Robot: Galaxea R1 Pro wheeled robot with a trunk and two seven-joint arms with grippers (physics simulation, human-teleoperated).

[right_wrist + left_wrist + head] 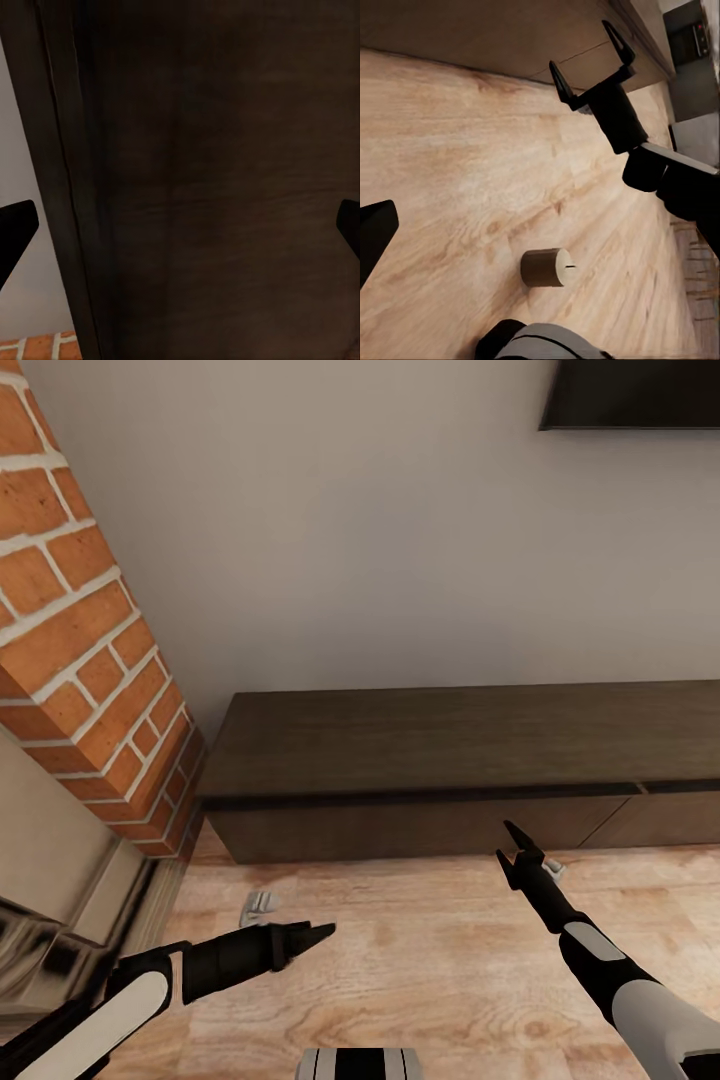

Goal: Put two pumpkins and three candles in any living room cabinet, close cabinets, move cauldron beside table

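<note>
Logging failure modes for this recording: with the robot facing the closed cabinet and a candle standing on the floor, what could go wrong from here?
1. The right gripper, open, points at the cabinet front; the fronts show no handles, so pulling one open may slip.
2. One candle stands on the floor near the robot's body; a grasp from above could tip it over.

Both arms are finished in matte black with white shell panels on the forearm segments. The left gripper (318, 932) is a black tapered wedge on a cylindrical black wrist. The right gripper (516, 850) carries two thin, flat black fingers on a forked bracket behind the jaws. A white-and-black banded trunk section (358, 1063) shows below.
</note>
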